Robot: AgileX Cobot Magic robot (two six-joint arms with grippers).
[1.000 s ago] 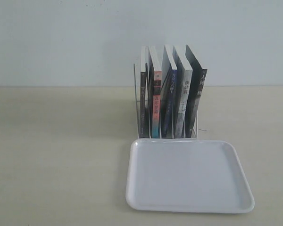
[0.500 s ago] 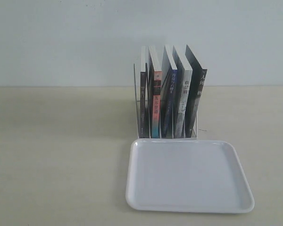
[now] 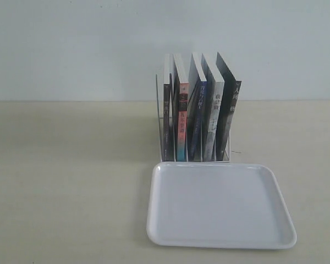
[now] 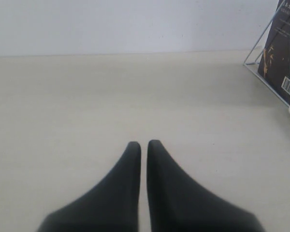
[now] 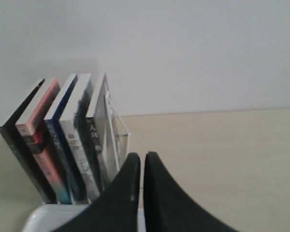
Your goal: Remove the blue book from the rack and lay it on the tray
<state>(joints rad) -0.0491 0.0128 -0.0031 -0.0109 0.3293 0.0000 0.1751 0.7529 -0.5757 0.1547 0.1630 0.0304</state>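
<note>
The blue book [image 3: 197, 121] stands in the rack [image 3: 158, 110], seemingly its middle slot; the tray [image 3: 220, 209] lies just before the rack.

You get soft, even, bright light. Faint shadow on tabletop [image 3: 66, 181], left of rack [image 3: 160, 118]. Exterior view slightly grainy. Wrist views: left hand [image 4: 143, 143], right hand [image 5: 141, 155] dark, blurred, bottom centre.

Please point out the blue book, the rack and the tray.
dark blue-spined paperback book [image 3: 197, 118], exterior view, spine.
white thin-wire rack [image 3: 159, 115], exterior view, left wire.
white glossy plastic tray [image 3: 220, 206], exterior view, bare floor.
</note>
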